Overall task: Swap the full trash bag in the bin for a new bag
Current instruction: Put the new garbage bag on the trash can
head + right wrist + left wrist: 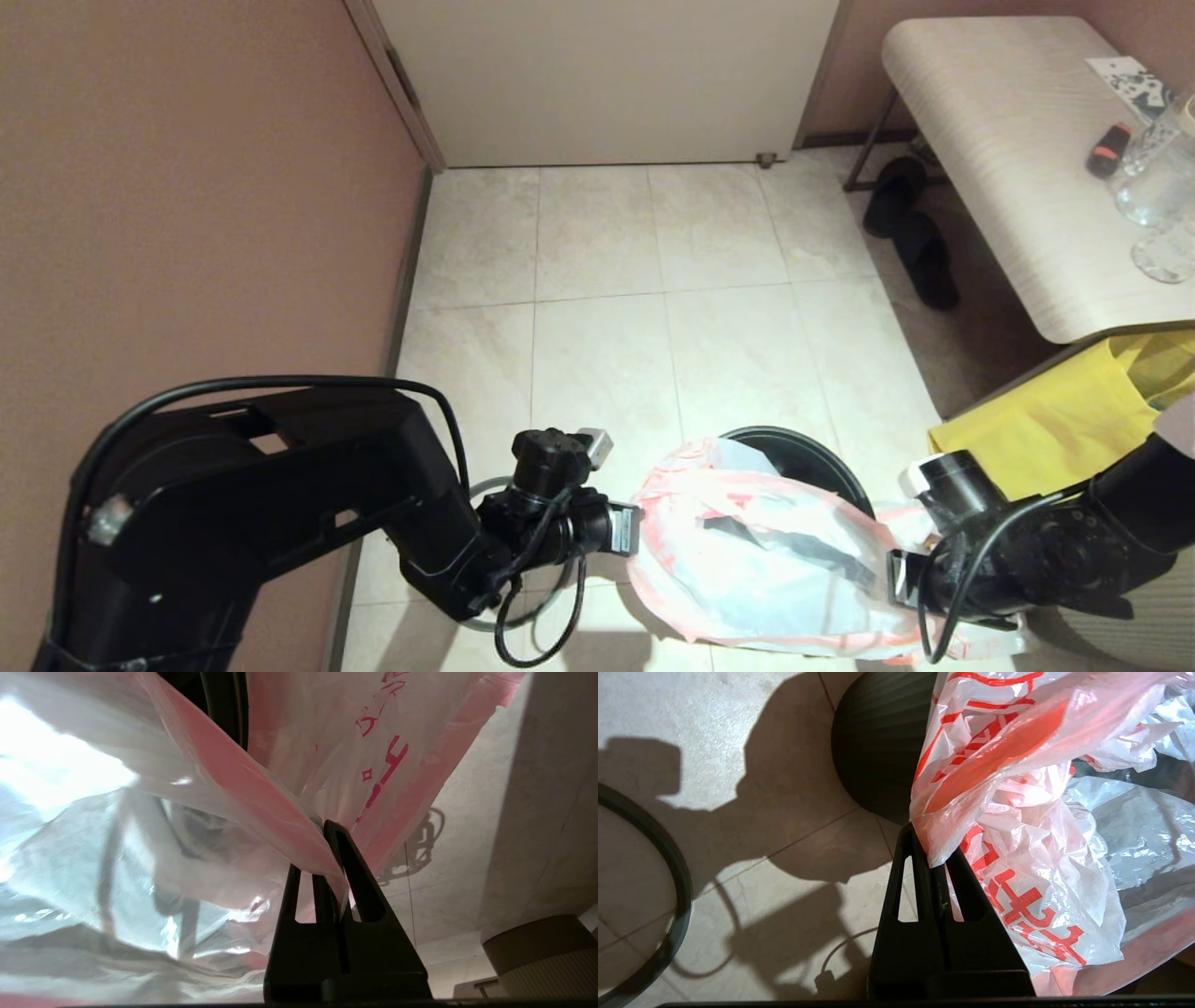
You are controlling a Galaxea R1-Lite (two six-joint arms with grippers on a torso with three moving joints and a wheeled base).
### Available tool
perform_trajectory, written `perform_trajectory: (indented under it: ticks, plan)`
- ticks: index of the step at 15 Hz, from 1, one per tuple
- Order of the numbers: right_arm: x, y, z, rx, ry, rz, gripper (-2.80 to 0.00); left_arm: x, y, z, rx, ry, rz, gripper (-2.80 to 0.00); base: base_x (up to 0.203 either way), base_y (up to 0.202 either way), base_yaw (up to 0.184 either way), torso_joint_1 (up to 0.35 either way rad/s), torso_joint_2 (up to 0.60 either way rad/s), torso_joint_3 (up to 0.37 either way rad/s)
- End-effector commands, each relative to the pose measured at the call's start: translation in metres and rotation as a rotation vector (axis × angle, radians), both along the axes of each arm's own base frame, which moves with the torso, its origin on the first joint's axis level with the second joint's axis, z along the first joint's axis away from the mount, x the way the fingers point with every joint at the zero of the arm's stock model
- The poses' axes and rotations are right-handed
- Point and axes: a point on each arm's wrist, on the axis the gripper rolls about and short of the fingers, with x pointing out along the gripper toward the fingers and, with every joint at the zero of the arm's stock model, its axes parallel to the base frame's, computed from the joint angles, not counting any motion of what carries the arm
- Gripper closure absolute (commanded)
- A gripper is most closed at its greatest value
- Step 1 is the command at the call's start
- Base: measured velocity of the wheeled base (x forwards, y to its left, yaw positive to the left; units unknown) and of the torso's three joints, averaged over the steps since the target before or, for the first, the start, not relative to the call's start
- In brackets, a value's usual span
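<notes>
Left end effector (931,851) is clamped fully closed on the pink hem of the new bag (747,551); right end effector (332,858) likewise on the opposite hem. Bag is stretched over the bin (803,457), lower centre, on the tiled floor (607,280). Table (1008,159) upper right.

The new bag (766,551) covers most of the bin (803,455) from you; only its far rim shows. The head view's right edge cuts off the yellow cloth (1055,429).
</notes>
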Motion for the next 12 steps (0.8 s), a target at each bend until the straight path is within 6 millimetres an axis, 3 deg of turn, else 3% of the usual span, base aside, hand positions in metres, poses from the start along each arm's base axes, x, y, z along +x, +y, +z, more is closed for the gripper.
perform_trajectory:
  ticks: [1, 6, 12]
  plan:
    - [-0.001, 0.0, -0.024, -0.003, 0.078, 0.009, 0.0, 0.0, 0.003, -0.001, 0.006, 0.012, 0.006, 0.0, 0.0, 0.0, 0.0, 0.0, 0.0, 0.0]
    - [0.01, 0.002, -0.049, 0.008, 0.081, 0.065, 0.0, 0.004, 0.004, -0.005, 0.054, 0.075, 0.012, 0.0, 0.0, 0.0, 0.0, 0.0, 0.0, 0.0]
    - [0.066, 0.002, -0.055, -0.012, -0.006, 0.094, 0.0, 0.02, -0.002, -0.009, 0.106, 0.107, 0.049, 0.0, 0.0, 0.0, 0.0, 0.0, 0.0, 0.0]
